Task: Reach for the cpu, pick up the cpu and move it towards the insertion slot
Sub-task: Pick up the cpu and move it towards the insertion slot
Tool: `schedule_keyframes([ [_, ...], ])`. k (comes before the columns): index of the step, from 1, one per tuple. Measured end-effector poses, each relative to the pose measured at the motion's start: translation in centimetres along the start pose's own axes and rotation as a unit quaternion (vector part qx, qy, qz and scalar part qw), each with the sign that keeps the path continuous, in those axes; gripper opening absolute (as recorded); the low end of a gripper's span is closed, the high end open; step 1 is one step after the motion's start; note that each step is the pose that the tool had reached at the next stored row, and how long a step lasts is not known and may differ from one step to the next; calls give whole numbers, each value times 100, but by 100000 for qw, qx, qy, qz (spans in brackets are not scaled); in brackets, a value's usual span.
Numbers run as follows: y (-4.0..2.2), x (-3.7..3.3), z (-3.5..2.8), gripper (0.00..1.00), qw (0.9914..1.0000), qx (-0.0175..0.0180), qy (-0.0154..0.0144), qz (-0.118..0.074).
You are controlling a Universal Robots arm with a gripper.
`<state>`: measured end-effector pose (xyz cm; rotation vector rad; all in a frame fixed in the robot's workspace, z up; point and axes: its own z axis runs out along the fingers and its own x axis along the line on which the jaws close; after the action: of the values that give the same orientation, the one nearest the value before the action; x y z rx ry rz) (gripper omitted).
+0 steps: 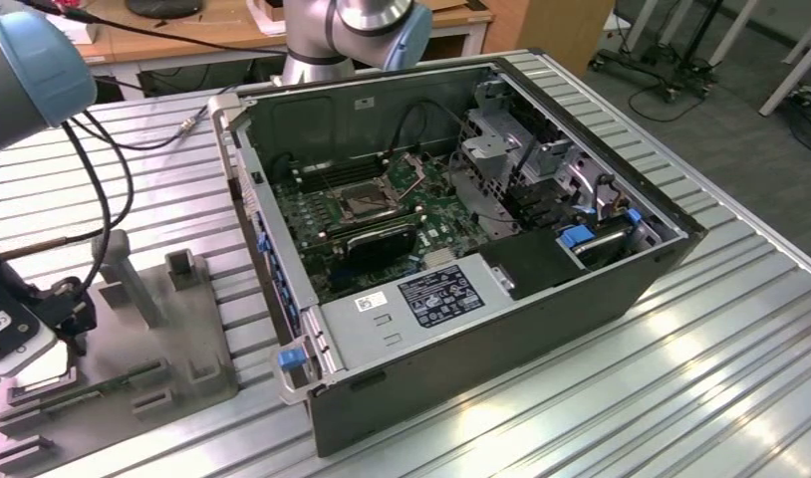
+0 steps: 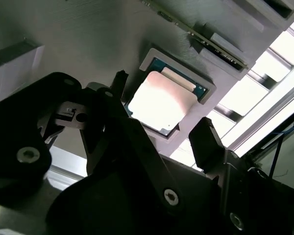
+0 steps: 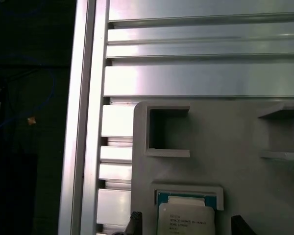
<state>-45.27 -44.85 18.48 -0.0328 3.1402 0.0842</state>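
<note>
Room: spreading out past the far edge, showing grey floor (image 1: 738,110) and wheeled stands (image 1: 652,75) toward the exterior view's right, and a wooden desk (image 1: 179,35) behind the arm's base.

Table (image 1: 672,378): lying as ribbed aluminium slats, glaring under the lights, carrying everything.

Desktop computer case (image 1: 512,329): lying on its side with the panel off, exposing the green motherboard (image 1: 313,219) and holding the insertion slot (image 1: 357,202) near the board's middle, well apart from the work in hand.

Robot arm (image 1: 20,60): reaching down at the exterior view's left, trailing black cables (image 1: 107,199).

Grey fixture block (image 1: 153,329): sitting just beside the case on that same side, cradling the cpu (image 2: 157,105) flat in a shallow square pocket, metal face up, green rim peeping out in both wrist views.

Pincer (image 2: 161,99): hovering over that pocket, standing wide open, gripping nothing, placing one dark fingertip (image 2: 206,137) on each side of the chip and, as far as can be judged, touching neither edge.

Judging the step as the reach, close to done. Worth centring the chip between the fingertips, descending straight and slowly, squaring up to its sides, and aiming at the chip's edges, not the pocket's raised lip. Likely risking a jam or a tipped chip if coming down skewed.
</note>
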Motion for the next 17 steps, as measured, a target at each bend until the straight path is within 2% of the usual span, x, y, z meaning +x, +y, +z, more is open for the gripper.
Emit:
schedule_keyframes([
  [5,-4,1,70,78,100000,12,-62,-5],
  [8,-4,1,71,77,100000,16,-54,-2],
  [9,-4,0,73,70,100000,13,-63,-3],
  [14,-4,1,75,68,100000,11,-66,-1],
  [15,-4,0,75,62,100000,11,-66,-4],
  [17,-4,1,76,62,100000,13,-63,-2],
])
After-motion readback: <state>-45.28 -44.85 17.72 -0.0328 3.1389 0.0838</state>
